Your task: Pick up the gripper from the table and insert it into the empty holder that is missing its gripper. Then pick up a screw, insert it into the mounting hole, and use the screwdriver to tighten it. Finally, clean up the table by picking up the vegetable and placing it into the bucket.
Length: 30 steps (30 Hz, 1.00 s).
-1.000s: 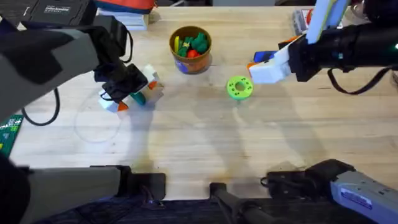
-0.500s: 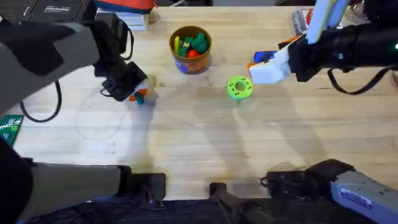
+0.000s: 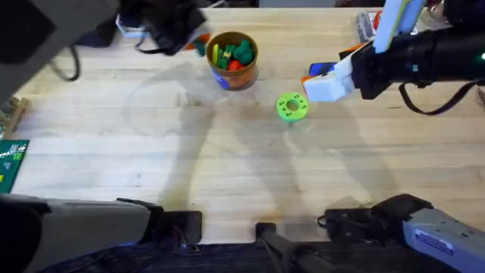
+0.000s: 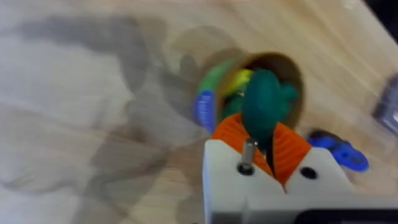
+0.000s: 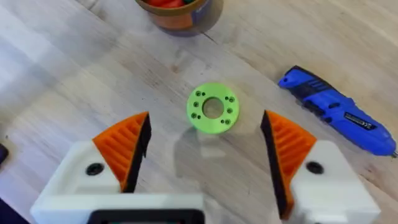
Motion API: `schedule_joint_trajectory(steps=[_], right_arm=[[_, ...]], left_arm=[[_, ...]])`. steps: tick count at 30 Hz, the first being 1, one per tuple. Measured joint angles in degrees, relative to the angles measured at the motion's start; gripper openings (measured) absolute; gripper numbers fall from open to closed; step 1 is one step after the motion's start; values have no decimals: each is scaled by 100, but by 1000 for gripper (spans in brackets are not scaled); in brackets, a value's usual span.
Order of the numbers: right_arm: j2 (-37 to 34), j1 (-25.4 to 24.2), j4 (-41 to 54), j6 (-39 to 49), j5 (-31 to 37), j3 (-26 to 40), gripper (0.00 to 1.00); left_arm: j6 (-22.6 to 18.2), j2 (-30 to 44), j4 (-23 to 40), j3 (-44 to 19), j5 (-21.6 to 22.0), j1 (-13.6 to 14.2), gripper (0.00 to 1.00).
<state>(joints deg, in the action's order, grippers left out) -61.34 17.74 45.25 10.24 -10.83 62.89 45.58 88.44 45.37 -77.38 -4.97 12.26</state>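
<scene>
My left gripper (image 4: 261, 140) is shut on the teal-green vegetable (image 4: 261, 102), which stands up between the orange pads. It hangs in the air over the near rim of the brown bucket (image 4: 283, 65). From overhead, the left gripper (image 3: 194, 42) is just left of the bucket (image 3: 233, 72), which holds yellow, red and green toys. My right gripper (image 5: 205, 146) is open above the table, with nothing between its fingers. The blue screwdriver (image 5: 339, 118) lies on the table beyond it, also seen overhead (image 3: 318, 69). The loose gripper piece, the holder and the screw are out of view.
A flat green disc with holes (image 3: 291, 106) lies on the table below the right gripper (image 3: 324, 85), right of the bucket. Boxes and clutter line the far edge (image 3: 151, 23). A green card (image 3: 9, 163) sits at the left edge.
My left arm has lifted off the table and swung up and right, carrying the vegetable from the left-middle area to the bucket's side. The right arm has not moved.
</scene>
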Motion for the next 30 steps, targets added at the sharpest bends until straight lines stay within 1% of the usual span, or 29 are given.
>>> schedule_joint_trajectory(steps=[2,4,6,9,10,13,14,15,16,17,18,21,24,26,30], right_arm=[[0,0,-1,0,0,0,994],[0,0,0,0,0,0,994],[0,0,0,0,0,0,994],[0,0,-1,0,0,0,994],[0,0,0,0,0,0,994],[0,0,0,0,0,0,993],[0,0,0,0,0,0,993],[0,0,0,0,0,0,993],[0,0,0,0,0,0,993],[0,0,0,0,0,0,993],[0,0,0,0,0,0,993],[0,0,3,-1,0,0,993],[3,0,22,-26,0,0,993],[38,0,26,-111,2,0,993],[319,0,33,-259,0,20,993]], left_arm=[[-15,4,-255,-2,-14,346,22],[-18,44,-394,-2,-14,607,22],[-18,134,-488,-2,10,758,22],[-20,370,-651,-2,18,812,29],[-45,466,-710,-2,19,808,87],[-61,708,-750,-2,7,794,352],[-55,773,-750,-2,4,794,508],[-77,809,-747,-2,5,794,622],[-65,830,-750,-2,5,794,789],[-59,833,-746,-2,4,794,915],[-56,827,-753,-2,2,794,968],[-75,801,-708,-5,3,780,987],[-219,752,-377,-137,4,762,987],[-437,666,-35,-320,4,747,987],[-1120,266,774,-718,4,742,988]])
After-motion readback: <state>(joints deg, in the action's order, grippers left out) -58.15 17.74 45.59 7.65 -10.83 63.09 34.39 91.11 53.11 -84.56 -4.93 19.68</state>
